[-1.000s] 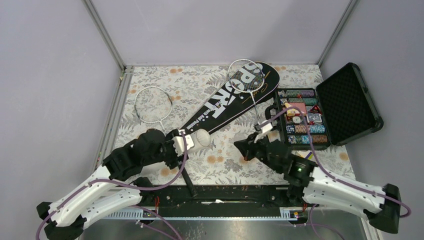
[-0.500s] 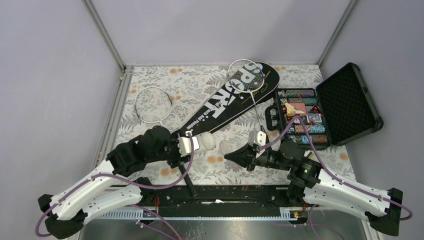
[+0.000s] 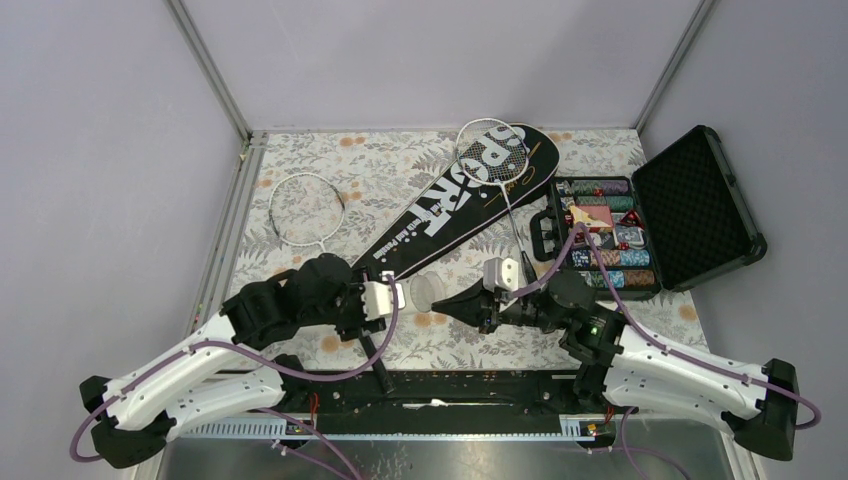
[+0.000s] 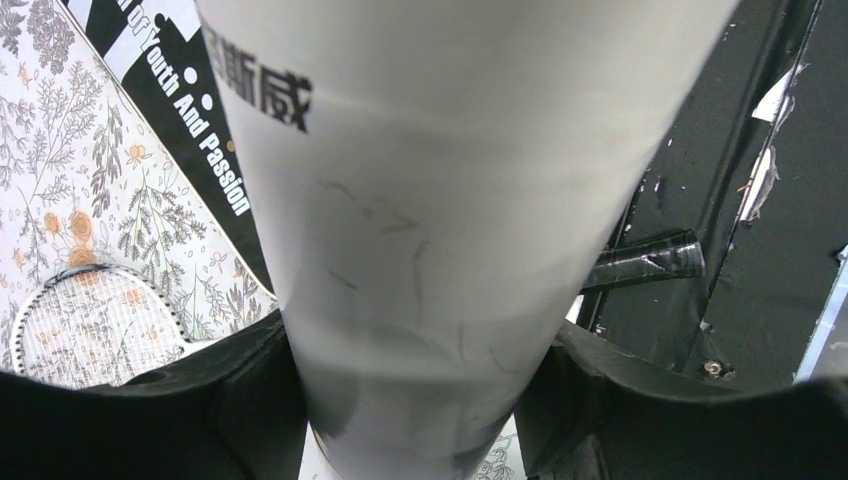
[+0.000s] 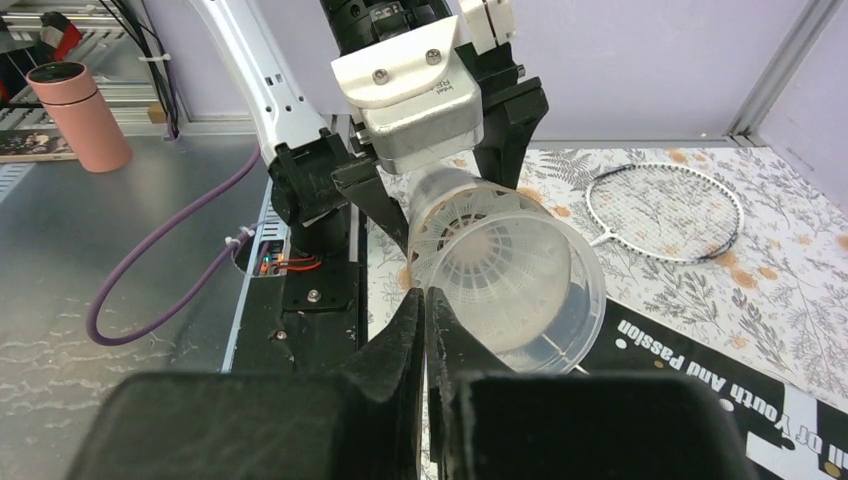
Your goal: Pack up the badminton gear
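Bag [image 3: 440, 205] lies diagonally across the table [image 3: 400, 165], far end right of centre, near end by the left tool [image 3: 400, 296]. One racket [image 3: 492, 158] sits on the bag's far end, handle running off toward the case [image 3: 690, 205] at the right edge. The case lid is open to the right, with chips [image 3: 600, 235] in the left half. Second racket [image 3: 306, 209] lies flat on the table left of the bag. Tube [image 3: 425, 292] sits in the left tool at near centre, mouth facing the right tool [image 3: 447, 306] just beside it. Shuttlecock [image 5: 490, 255] is inside the tube.

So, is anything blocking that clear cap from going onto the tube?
Nothing visible does. The clear cap, pinched by the right gripper, is at the mouth of the white tube; the shuttlecock sits inside.
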Motion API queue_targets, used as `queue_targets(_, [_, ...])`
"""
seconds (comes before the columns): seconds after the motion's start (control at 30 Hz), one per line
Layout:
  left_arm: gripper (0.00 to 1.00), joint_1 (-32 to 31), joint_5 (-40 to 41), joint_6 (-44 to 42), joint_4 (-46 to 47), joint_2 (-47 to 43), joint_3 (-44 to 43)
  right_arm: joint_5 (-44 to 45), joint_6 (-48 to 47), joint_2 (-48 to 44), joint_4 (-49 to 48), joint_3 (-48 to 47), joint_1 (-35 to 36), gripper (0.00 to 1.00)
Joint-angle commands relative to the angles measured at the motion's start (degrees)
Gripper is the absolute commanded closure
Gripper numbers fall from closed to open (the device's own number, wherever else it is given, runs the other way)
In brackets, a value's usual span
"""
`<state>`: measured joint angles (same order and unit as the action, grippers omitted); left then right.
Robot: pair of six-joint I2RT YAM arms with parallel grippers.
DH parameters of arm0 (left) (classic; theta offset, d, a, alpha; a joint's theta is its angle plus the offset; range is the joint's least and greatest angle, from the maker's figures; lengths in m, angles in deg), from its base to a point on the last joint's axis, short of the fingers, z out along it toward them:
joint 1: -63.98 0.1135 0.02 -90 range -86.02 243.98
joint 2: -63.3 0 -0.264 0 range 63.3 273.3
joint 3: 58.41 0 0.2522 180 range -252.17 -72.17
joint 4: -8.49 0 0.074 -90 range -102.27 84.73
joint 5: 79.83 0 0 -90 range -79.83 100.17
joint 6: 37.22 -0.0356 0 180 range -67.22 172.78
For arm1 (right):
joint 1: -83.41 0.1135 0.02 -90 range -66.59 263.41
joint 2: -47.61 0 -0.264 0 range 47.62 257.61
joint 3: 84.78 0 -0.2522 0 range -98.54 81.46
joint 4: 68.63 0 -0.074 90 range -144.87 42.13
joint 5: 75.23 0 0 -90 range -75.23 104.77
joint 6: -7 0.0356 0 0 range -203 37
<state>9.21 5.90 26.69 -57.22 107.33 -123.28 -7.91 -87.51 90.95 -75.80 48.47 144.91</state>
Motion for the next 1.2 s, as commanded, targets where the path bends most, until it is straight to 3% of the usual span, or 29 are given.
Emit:
queue_targets(0.0, [0.69, -1.07, 0.32, -0.28, 2.38, -0.21, -3.44, -2.31, 0.68, 1.35, -7.67, -1.14, -0.06, 1.0])
queue_targets(1.17, [0.68, -1.93, -0.42, -1.81, 2.84, -1.42, -3.56, -8.62, 4.16, 5.71, -9.97, -0.42, -0.05, 1.0])
